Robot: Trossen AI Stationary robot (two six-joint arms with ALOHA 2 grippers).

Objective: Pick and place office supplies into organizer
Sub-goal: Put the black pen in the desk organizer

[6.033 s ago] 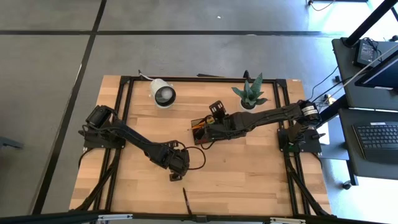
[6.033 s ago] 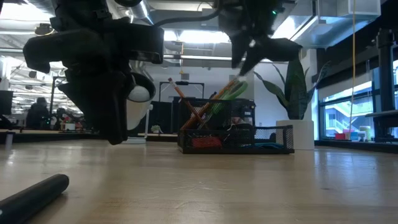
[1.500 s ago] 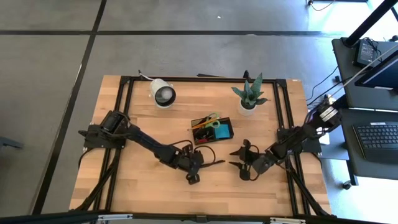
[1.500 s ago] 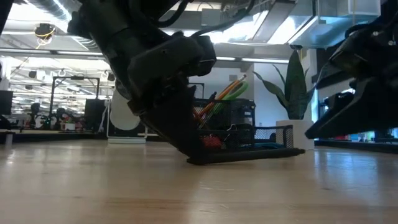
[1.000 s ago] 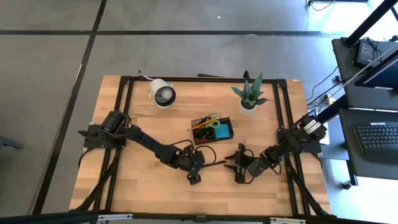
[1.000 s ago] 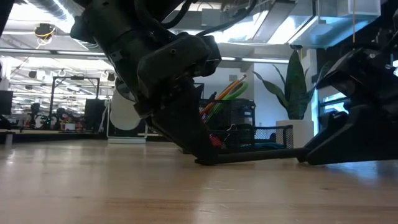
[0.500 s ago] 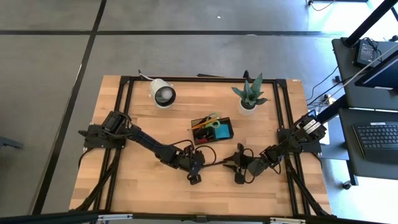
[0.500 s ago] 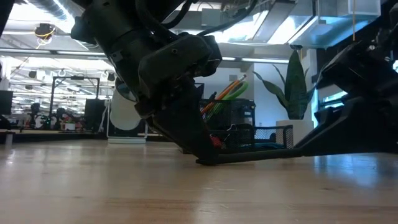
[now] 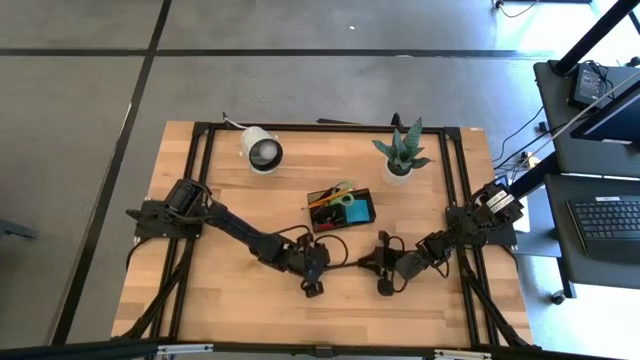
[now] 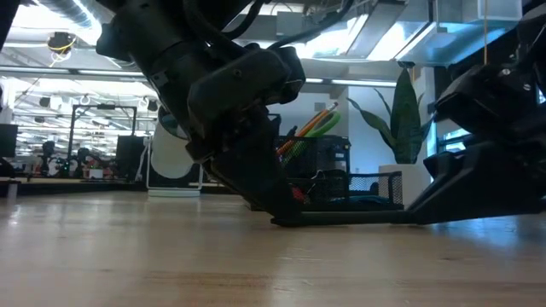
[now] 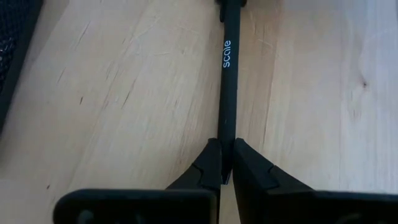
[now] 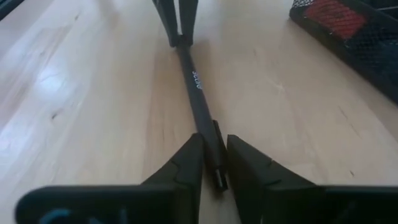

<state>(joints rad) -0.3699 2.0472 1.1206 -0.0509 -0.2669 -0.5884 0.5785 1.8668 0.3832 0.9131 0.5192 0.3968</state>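
Observation:
A black pen lies level and low over the table between my two grippers, in front of the black mesh organizer. The organizer holds green-handled scissors, orange pencils and a blue pad. My left gripper is shut on the pen's left end. My right gripper is closing on its right end. In the low view the pen runs level from the left gripper to the right gripper. I cannot tell whether the pen touches the wood. My left gripper pinches the pen's left end between its two fingertips. The fingers slant down from the table's left and lie along the pen. My right gripper has the pen's clip end between its two fingertips, coming low from the table's right, along the pen.
The organizer stands just beyond the pen, toward the far edge. A potted plant stands at the far right and a white round lamp-like object at the far left. Bare wood lies toward the near edge.
My right gripper has gone down and toward the near edge, low over the wood, until its fingers stand at the pen's right end. My left gripper has taken the pen's left end, and the pen has moved to between my grippers.

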